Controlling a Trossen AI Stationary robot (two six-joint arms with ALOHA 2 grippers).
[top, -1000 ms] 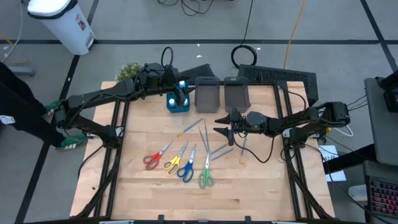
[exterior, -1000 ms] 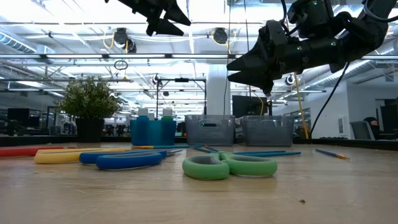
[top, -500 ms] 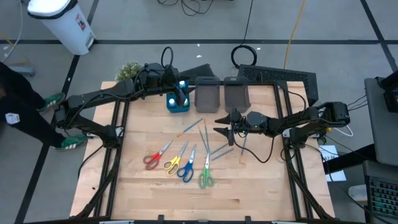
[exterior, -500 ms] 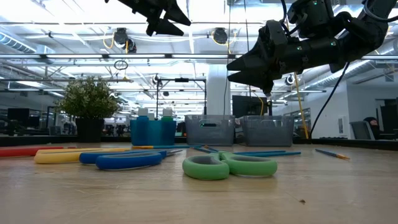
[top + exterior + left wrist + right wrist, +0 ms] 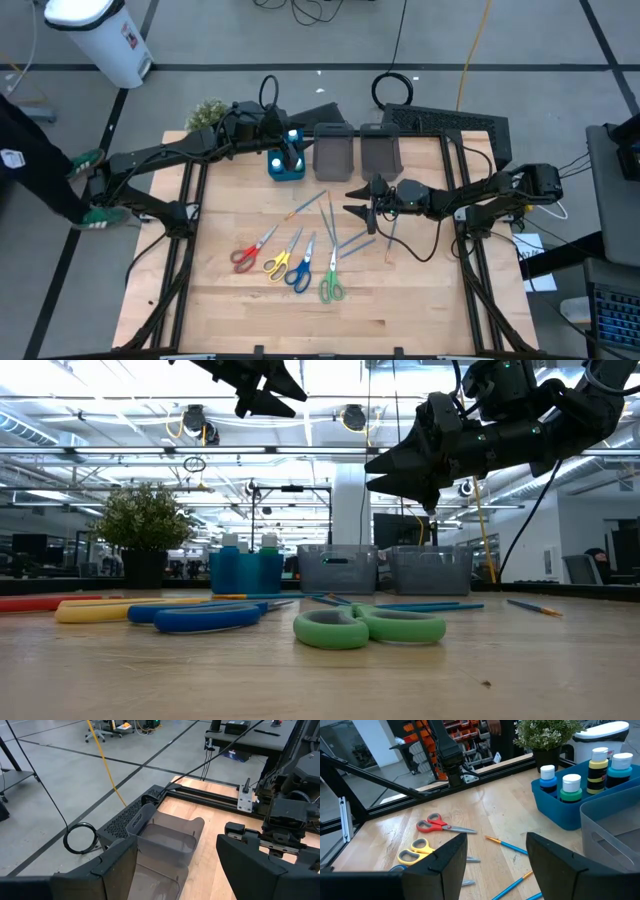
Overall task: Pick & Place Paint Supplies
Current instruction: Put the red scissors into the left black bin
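— Step in hand: between picks, nothing carried. Right arm's fingers point(image 5: 440, 857) spread and empty, hanging above the counter point(image 5: 400, 300), right over the loose brushes point(image 5: 352, 240).
— And the left arm's fingers point(image 5: 117, 865)?
— Spread too, holding nothing, high over the back edge by the blue bin point(image 5: 287, 175) with its capped bottles point(image 5: 571, 787).
— Left to move?
— Four scissors point(image 5: 285, 265) fanned across mid-counter: red, yellow, blue, green handles. Thin brushes scattered between them and the two grey bins point(image 5: 333, 150).
— Next move?
— Probably a descent onto one brush. Calls for fingers set squarely across the slim shaft, tips almost grazing the wood.
— Handling?
— Brushes thin and round, likely to roll or slip. Scissors flat, with smooth plastic loops and metal blades. Grey bins translucent, straight-walled. Counter pale wood with visible grain.
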